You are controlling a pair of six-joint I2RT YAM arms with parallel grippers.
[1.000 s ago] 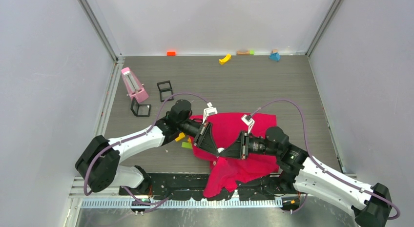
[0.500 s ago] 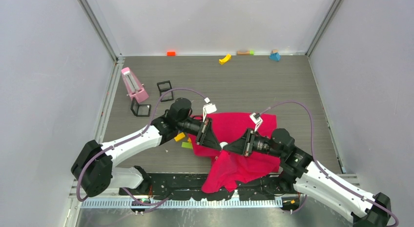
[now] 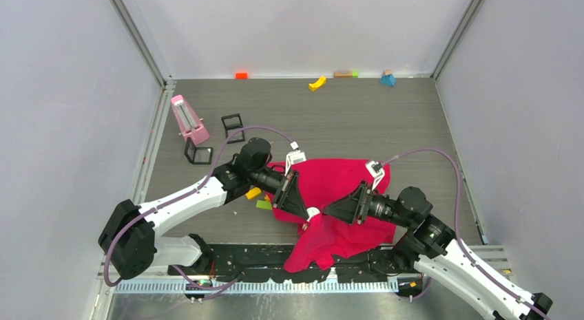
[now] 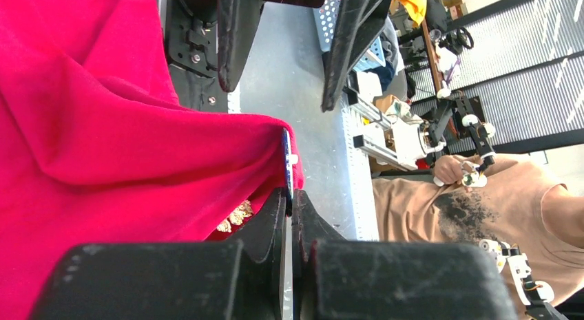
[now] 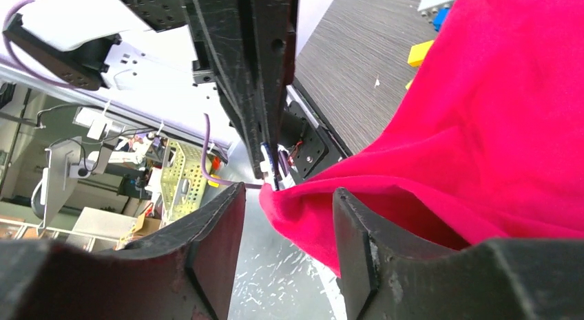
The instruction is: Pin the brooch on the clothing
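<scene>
The crimson T-shirt [image 3: 337, 182] lies crumpled at the table's near edge, and one fold is lifted between the two grippers. My left gripper [image 3: 308, 211] is shut on a thin blue-and-white piece [image 4: 286, 162] at the tip of that fold [image 4: 103, 127]. The same piece shows in the right wrist view [image 5: 268, 160]. My right gripper [image 3: 329, 211] is open, its jaws standing either side of the fold's tip [image 5: 303, 196] without touching it. No coral-pink brooch shows. A small gold leaf-like bit [image 4: 234, 217] peeks out under the fabric.
A yellow block [image 3: 254, 193] and a green block [image 3: 263, 204] lie beside the left arm. A pink wedge-shaped object [image 3: 187, 119] and two black cube frames [image 3: 233, 127] stand at the back left. Small coloured blocks [image 3: 317, 83] line the far wall.
The right arm has drawn back to the right, taking its gripper a little away from the left one. The left gripper has stayed almost in place, still gripping the piece.
</scene>
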